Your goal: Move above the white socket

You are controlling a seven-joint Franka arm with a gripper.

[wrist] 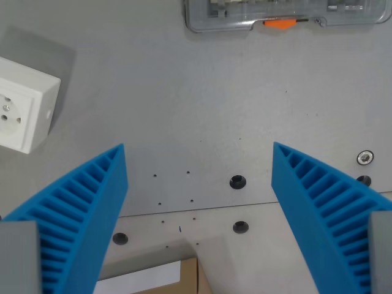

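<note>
The white socket (23, 104) is a square box with a round outlet face, cut off by the wrist view's left edge, resting on the grey table. My gripper (199, 156) hangs above the table with its two blue ribbed fingers (86, 208) spread wide apart and nothing between them. The socket lies up and to the wrist view's left of the left finger, well apart from it.
A clear plastic device with an orange part (282, 15) lies at the top edge. The grey plate (202, 98) has bolt holes (237, 181) and a seam near the bottom. A silver bolt (365, 157) sits at the right. Cardboard (147, 275) shows at the bottom.
</note>
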